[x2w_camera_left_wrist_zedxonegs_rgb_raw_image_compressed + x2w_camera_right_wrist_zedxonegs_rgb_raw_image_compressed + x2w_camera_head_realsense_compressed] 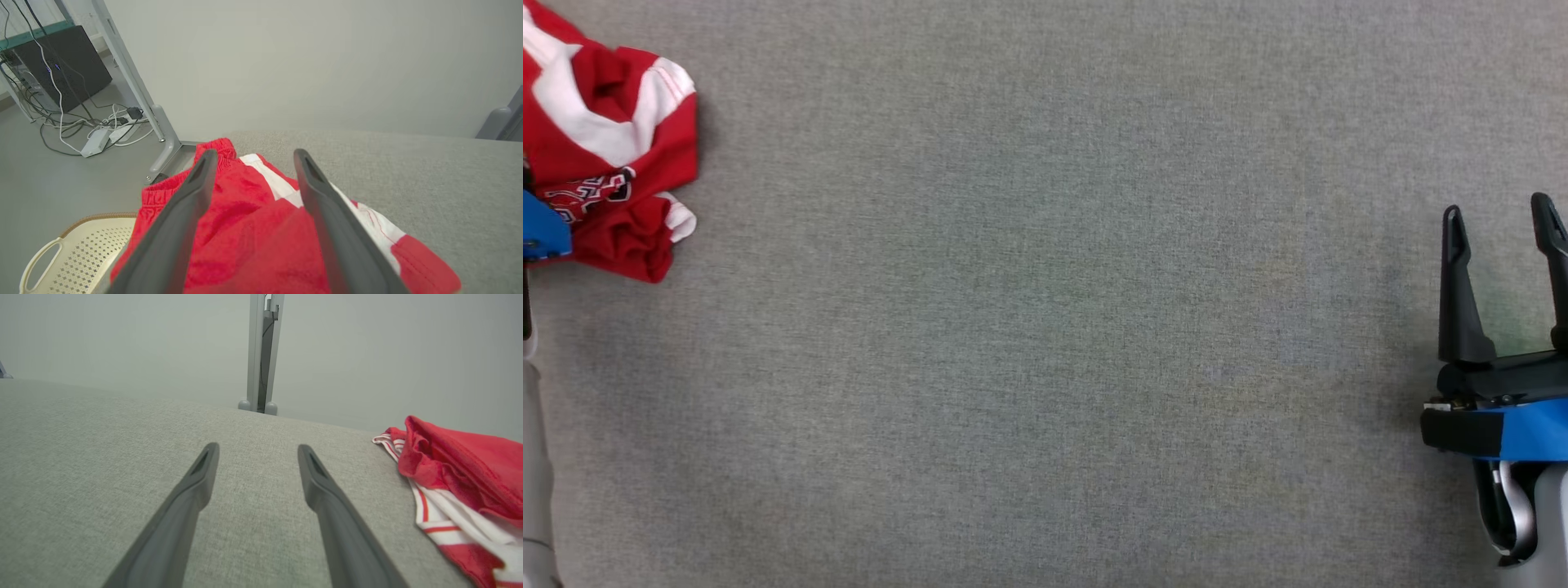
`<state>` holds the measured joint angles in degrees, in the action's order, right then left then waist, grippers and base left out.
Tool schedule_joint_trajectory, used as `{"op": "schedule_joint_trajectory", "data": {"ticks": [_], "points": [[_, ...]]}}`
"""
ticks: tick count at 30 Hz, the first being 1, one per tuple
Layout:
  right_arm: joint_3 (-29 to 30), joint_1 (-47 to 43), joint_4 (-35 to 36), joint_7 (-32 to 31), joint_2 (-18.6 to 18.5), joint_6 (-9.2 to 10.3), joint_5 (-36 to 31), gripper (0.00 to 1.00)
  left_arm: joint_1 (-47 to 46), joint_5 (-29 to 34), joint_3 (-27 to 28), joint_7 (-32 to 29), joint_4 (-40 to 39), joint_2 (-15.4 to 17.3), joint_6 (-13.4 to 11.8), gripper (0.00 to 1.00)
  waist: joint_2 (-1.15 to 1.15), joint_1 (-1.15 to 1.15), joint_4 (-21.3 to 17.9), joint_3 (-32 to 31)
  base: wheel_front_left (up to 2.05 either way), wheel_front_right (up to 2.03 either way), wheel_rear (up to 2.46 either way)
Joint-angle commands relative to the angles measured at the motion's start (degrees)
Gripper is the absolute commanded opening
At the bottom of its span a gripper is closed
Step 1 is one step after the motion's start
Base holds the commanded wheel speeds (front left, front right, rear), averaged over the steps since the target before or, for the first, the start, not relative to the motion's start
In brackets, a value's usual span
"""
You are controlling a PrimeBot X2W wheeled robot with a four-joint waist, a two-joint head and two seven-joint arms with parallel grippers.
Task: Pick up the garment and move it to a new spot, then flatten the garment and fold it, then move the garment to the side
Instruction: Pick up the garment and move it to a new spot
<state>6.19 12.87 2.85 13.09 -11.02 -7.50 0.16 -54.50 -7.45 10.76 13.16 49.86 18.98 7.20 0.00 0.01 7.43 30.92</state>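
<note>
- Fingers (179,228) of the left gripper (255,157) stand spread wide over the shorts (245,232), one on each side of a red fold. Nothing is pinched between them (I cannot tell whether they touch the cloth).
- The right gripper (1497,208) is spread just as wide and holds nothing. It hangs over bare worktop (1045,327) by the right edge, well apart from the shorts.
- The shorts are red with white panels and thin red stripes, and have dark lettering on one leg. They lie crumpled in a heap at the worktop's far left corner.
- Their gathered waistband sits right at the left edge of the worktop.
- The worktop is covered in grey woven fabric.
- Down on the floor beside the left edge stands a cream basket (81,253) with a perforated wall and a handle slot (its rim looks brown).
- Farther off on the floor, past a pale metal leg (135,81), lie a tangle of cables (61,126), a white power strip (96,141) and a dark box (61,57).
</note>
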Motion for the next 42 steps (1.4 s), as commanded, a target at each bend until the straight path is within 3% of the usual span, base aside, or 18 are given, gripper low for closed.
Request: {"op": "schedule_joint_trajectory", "data": {"ticks": [1, 7, 16, 17, 18, 19, 24, 29, 42], "points": [[0.40, 0.10, 0.81, -0.32, -0.20, 0.02, -0.43, 1.00, -1.18, 0.10, -0.87, -1.06, 2.30, 0.65, 0.07, 1.00, 0.00, -0.01, -0.48, 0.90, 0.00, 0.00, 0.00], [1.07, -0.46, 2.32, -0.99, -0.02, 0.02, -0.91, 1.00, -3.97, -2.78, -4.64, -6.22, 10.14, 0.17, 0.30, 1.00, 0.00, -0.01, -0.04, 1.75, 0.00, 0.00, 0.00], [0.38, 0.11, 2.46, -1.23, -0.15, 0.02, -0.74, 1.00, -4.11, -12.43, -12.73, -19.88, 15.02, -0.58, 0.35, 1.00, 0.00, -0.01, 0.05, 1.59, 0.00, 0.00, 0.00], [0.30, 0.01, 2.55, -1.24, 0.00, 0.02, -0.79, 1.00, -3.84, -13.38, -13.48, -21.25, 15.07, -0.47, 0.36, 0.70, 0.00, -0.01, -0.06, 1.49, 0.00, 0.00, 0.00], [0.25, -0.04, 2.65, -1.28, 0.18, 0.02, -0.88, 1.00, -3.53, -14.41, -14.22, -22.36, 14.98, -0.30, 0.36, 0.21, 0.00, -0.01, -0.20, 1.40, 0.00, 0.00, 0.00], [0.33, -0.06, 2.63, -1.25, 0.24, 0.02, -0.84, 1.00, -3.24, -15.32, -14.92, -23.14, 14.73, 0.01, 0.36, 0.00, 0.00, -0.01, -0.36, 1.32, 0.00, 0.00, 0.00], [0.49, 0.08, 1.78, -0.82, 0.59, 0.02, -0.49, 1.00, -2.48, -18.46, -17.78, -22.66, 12.75, 2.08, 0.35, 0.00, 0.00, -0.01, -0.99, 0.54, 0.00, 0.00, 0.00], [0.26, 0.32, 0.49, -0.18, 1.34, 0.02, -0.27, 1.00, -3.32, -20.17, -20.17, -18.41, 9.79, 4.06, 0.35, 0.00, 0.00, -0.01, -1.52, -1.18, 0.00, 0.00, 0.00], [-0.54, -0.73, -5.53, 1.75, 4.81, 0.02, 0.59, 1.00, -8.81, -16.38, -27.73, -5.82, 2.78, 5.68, 0.28, 0.00, 0.00, -0.01, -5.29, -10.44, 0.00, 0.00, 0.00]]}}
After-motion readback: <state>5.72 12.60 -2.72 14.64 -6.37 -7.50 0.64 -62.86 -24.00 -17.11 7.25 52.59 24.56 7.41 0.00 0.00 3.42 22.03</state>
